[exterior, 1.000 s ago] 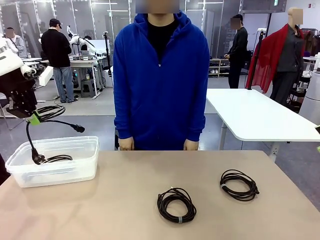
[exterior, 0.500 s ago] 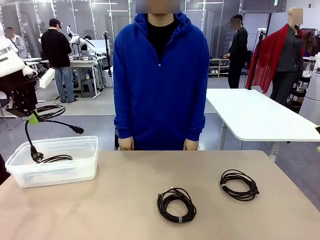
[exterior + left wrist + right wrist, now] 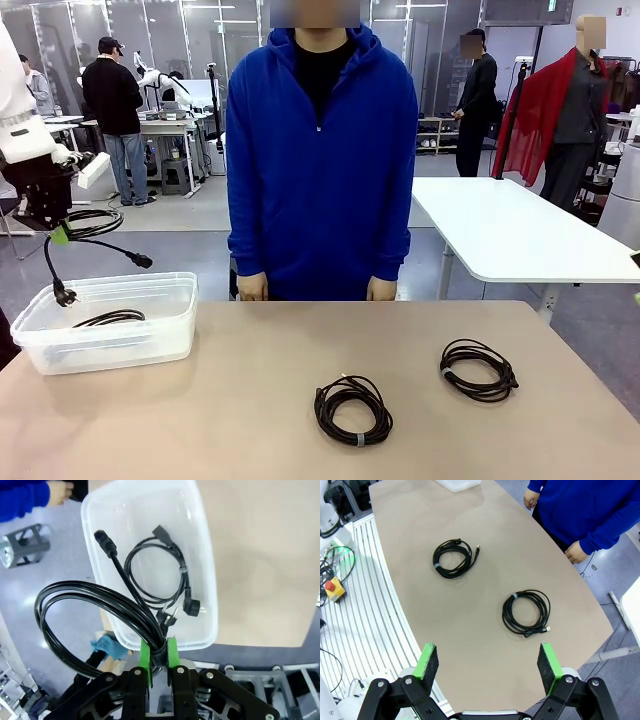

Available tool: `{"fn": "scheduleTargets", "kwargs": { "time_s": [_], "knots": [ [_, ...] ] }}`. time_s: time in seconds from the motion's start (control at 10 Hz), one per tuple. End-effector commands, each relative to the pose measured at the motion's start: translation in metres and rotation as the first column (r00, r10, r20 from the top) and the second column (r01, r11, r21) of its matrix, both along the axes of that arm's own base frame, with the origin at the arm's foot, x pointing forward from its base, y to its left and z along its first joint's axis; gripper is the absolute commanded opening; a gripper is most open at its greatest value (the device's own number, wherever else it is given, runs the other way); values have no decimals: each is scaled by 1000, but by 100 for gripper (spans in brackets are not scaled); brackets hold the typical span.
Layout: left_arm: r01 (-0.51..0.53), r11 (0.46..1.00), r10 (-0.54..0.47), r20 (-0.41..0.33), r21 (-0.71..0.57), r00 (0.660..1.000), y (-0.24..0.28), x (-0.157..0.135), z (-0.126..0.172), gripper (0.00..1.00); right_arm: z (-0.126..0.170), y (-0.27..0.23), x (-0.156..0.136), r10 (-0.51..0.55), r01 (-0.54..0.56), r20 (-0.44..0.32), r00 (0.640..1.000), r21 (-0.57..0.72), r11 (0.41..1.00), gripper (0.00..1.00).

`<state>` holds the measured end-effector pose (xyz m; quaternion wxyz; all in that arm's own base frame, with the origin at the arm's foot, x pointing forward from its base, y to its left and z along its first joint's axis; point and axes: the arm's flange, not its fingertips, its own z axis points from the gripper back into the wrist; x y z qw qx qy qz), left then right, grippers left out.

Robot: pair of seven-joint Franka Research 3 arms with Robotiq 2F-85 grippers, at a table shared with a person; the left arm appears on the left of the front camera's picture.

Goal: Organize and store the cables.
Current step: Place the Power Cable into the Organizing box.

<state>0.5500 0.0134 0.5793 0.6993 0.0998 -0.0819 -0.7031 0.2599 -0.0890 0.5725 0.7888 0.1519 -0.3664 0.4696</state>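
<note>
Left claw (image 3: 157,647) (image 3: 62,236) clamped tight, green pads pinching the tied neck of a black power cable coil (image 3: 125,611). It hangs in the air above the left end of a clear rectangular plastic tub (image 3: 120,283) (image 3: 212,590). The coil loops out sideways from the pads. 1 plug end dangles down to about the tub's left rim, not clearly touching it, and the other plug end sticks out above the tub. Inside the tub, flat on the bottom, lies 1 thin black banded cable coil with plug ends (image 3: 183,572) (image 3: 110,318).

Right claw (image 3: 487,660): jaws wide apart, nothing between the pads, held high over the beige table (image 3: 420,520) (image 3: 250,400), far from the tub.

On the table to the right of the tub are 2 more black round cable coils. The banded coil (image 3: 322,408) (image 3: 465,555) is nearer the tub, toward the robot's edge. The second coil (image 3: 503,380) (image 3: 506,614) lies farther right, well apart from the first. Both are flat, with nothing touching them.

Person in a blue hoodie (image 3: 320,170) stands at the far edge of the table, right of the tub, hands (image 3: 252,288) down at the table edge.
</note>
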Motion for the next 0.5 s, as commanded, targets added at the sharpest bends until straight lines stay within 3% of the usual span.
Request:
{"fn": "scheduleTargets", "kwargs": {
  "time_s": [0.0, 0.4],
  "knots": [
    [-59, 998, 59, -12, -18, 998, 10, 21, -13, 16, 0, 0, -1, 2, -2, 2, 1000, -2, 1000, 100],
    [-41, 999, 38, -113, -24, 993, 11, 48, -85, 16, 0, 0, -1, 2, -2, 2, 1000, -2, 1000, 100]
  ]
}}
